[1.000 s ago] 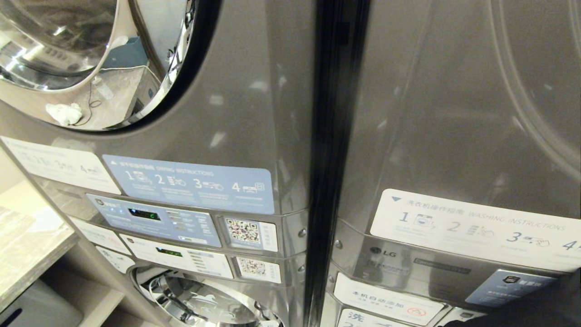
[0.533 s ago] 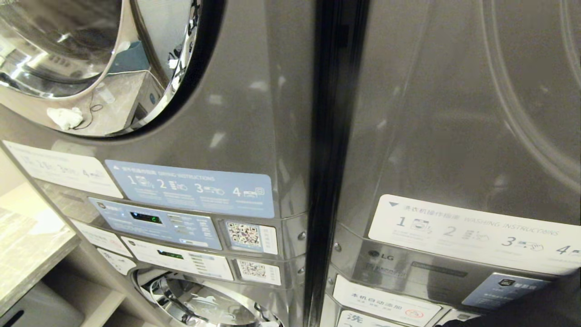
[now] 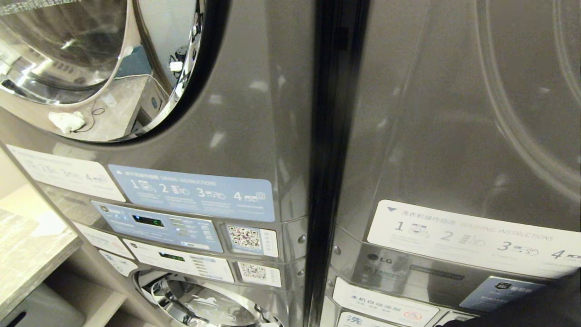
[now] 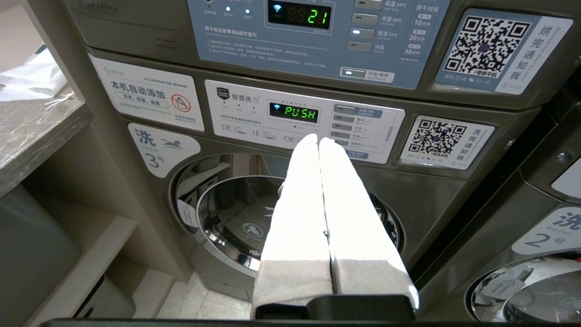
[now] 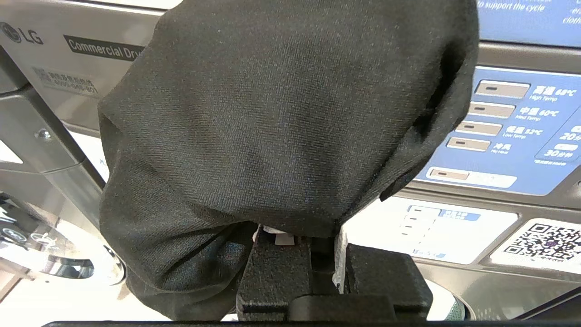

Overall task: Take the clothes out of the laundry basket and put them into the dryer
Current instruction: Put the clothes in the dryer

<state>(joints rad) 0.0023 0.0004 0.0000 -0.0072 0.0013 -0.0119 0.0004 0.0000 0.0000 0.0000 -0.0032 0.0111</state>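
1. Black fabric, a dark garment (image 5: 281,122), is draped over the right gripper (image 5: 324,254) and is clenched between its fingers, in front of a dryer control panel (image 5: 513,131).
2. A white tag (image 5: 338,254) is seen at the base of the fingers.
3. The left gripper (image 4: 317,141) is pressed closed with nothing held, its white fingers (image 4: 299,218) touching along their length, pointed at the "PUSH" display (image 4: 293,113) above a washer door (image 4: 236,218).
4. In the head view, the closed dryer door (image 3: 68,59) is seen at upper left, beside a second stacked machine (image 3: 454,136).
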